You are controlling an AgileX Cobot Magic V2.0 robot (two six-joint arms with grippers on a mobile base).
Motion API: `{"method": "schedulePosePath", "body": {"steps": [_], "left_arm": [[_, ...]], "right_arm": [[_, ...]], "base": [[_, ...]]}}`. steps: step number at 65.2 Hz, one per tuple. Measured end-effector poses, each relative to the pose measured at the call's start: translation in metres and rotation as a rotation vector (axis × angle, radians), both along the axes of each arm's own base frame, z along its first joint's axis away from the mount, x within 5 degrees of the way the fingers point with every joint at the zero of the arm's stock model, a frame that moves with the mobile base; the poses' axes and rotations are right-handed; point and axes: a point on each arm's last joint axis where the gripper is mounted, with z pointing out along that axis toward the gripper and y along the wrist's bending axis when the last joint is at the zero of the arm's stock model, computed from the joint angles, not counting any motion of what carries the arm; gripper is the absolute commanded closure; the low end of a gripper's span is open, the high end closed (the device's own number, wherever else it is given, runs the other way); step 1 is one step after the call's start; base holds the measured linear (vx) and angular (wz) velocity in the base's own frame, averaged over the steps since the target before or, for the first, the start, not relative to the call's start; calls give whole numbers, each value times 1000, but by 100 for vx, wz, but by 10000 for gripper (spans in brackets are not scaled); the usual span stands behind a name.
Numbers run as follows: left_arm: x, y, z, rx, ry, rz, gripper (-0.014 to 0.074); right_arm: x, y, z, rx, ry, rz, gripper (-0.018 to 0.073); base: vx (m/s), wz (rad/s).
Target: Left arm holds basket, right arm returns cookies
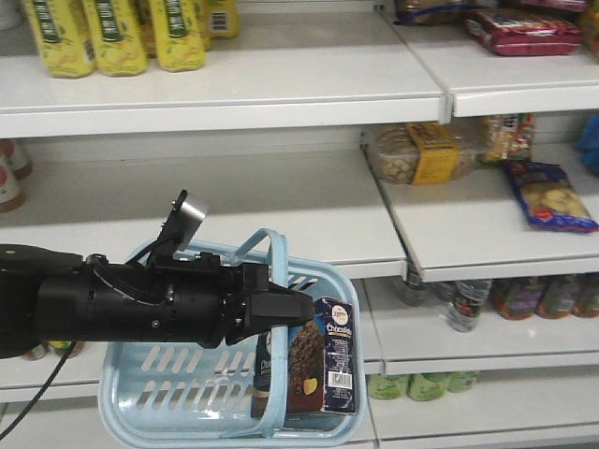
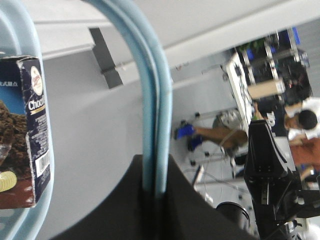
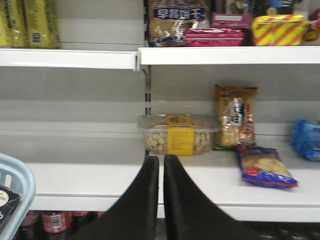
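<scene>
The light blue basket (image 1: 150, 412) hangs in front of the shelves by its arched handles (image 2: 156, 100). My left gripper (image 1: 285, 307) is shut on both handles, which run together between its jaws (image 2: 156, 172). The cookies (image 1: 320, 367), a dark navy-and-brown box, stand upright inside the basket at its right end; the left wrist view shows the box (image 2: 27, 140) against the basket's rim (image 2: 20, 30). My right gripper (image 3: 161, 162) is shut with nothing in it, facing the middle shelf. The basket's corner (image 3: 17, 177) and a corner of the cookies (image 3: 6, 202) sit at that view's lower left. The right arm is out of the front view.
White shelves (image 1: 281, 84) fill the view. Yellow drink cartons (image 1: 117, 37) stand top left. A clear tub with a yellow label (image 3: 179, 135), a snack bag (image 3: 236, 117) and a blue-red bag (image 3: 264, 167) lie on the middle shelf. Bottles (image 1: 468, 304) stand lower right.
</scene>
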Motion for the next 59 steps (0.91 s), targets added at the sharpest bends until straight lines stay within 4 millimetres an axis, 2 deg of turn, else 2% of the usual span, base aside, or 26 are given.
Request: {"method": "schedulePosePath", "body": {"steps": [22,59], "left_arm": [[0,0,0,1,0,-1,602],[0,0,0,1,0,-1,602]], "right_arm": [[0,0,0,0,0,0,570],[0,0,0,0,0,0,570]], "base": [[15,50],[13,3]]}}
